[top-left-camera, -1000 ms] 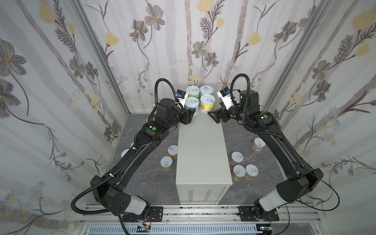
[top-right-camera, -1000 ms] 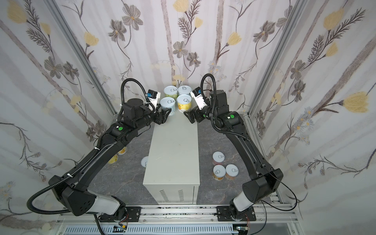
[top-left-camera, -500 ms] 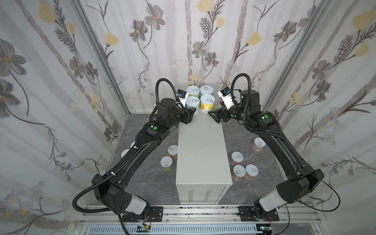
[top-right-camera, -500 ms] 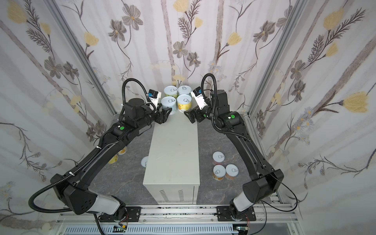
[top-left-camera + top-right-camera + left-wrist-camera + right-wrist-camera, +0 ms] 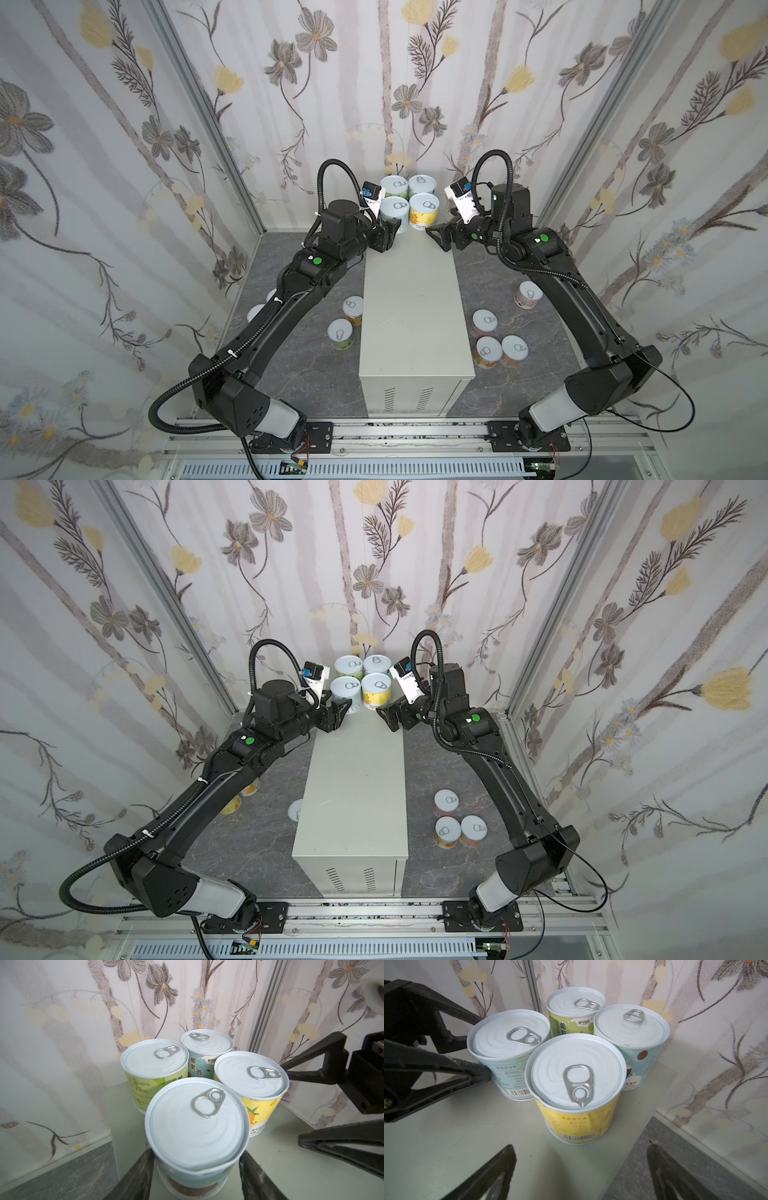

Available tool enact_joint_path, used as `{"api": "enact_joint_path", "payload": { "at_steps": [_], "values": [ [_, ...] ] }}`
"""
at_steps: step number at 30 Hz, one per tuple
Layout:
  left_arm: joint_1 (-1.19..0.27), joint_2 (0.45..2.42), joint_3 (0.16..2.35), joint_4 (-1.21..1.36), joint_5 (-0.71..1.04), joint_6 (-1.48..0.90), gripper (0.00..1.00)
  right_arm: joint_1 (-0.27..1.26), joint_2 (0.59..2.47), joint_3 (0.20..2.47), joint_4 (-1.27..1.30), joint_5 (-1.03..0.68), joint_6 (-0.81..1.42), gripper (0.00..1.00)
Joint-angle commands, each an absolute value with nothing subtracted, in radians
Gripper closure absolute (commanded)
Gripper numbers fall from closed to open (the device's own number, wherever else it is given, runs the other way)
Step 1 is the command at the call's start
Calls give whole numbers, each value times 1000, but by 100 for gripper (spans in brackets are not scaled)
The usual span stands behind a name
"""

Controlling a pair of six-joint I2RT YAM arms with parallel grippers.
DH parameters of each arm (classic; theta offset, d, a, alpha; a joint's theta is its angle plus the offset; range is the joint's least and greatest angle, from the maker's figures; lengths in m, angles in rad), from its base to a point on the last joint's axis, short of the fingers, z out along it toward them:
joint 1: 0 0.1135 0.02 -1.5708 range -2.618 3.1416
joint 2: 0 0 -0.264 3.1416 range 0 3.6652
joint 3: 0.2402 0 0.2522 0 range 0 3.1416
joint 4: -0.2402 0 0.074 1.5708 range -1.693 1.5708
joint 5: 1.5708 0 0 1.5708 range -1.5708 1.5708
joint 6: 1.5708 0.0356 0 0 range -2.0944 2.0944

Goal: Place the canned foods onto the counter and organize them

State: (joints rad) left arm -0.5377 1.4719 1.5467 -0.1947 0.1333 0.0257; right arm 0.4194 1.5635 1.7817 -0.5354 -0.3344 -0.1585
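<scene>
Four canned foods stand in a square at the far end of the counter [image 5: 411, 307]: a green can [image 5: 394, 187] and a pale blue can [image 5: 422, 185] at the back, a pale blue can [image 5: 394, 209] and a yellow can [image 5: 424, 210] in front. My left gripper [image 5: 395, 228] is shut on the front pale blue can [image 5: 197, 1126], with one finger against each side; the can rests on the counter top. Just to the right of the yellow can [image 5: 577, 1076], my right gripper [image 5: 436, 239] stands wide open and empty, over the counter's right edge.
More cans stand on the dark marbled floor. Two cans [image 5: 353, 309] [image 5: 340, 332] stand left of the counter, and others are half hidden under my left arm. Several cans [image 5: 484, 323] [image 5: 528, 294] stand to its right. The flowered back wall is close behind the four cans.
My left gripper's jaws have come in a little round the front pale blue can. The right gripper has hardly moved and stays wide open.
</scene>
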Motion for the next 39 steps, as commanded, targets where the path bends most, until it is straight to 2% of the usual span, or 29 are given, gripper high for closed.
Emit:
{"api": "enact_joint_path", "payload": {
  "at_steps": [1, 11, 15, 32, 39],
  "values": [
    [-537, 1477, 1551, -156, 155, 9, 37, 419, 1568, 1790, -520, -341, -174, 2],
    [-537, 1484, 1561, -166, 158, 9, 37, 419, 1572, 1789, -525, -345, -178, 2],
    [-538, 1474, 1559, -172, 138, 16, 33, 418, 1574, 1789, -520, -349, -181, 3],
    [-537, 1471, 1552, -180, 119, 31, 31, 417, 1589, 1790, -499, -363, -178, 25],
    [-537, 1482, 1554, -174, 121, 37, 30, 418, 1589, 1795, -499, -361, -177, 26]
  ]
}}
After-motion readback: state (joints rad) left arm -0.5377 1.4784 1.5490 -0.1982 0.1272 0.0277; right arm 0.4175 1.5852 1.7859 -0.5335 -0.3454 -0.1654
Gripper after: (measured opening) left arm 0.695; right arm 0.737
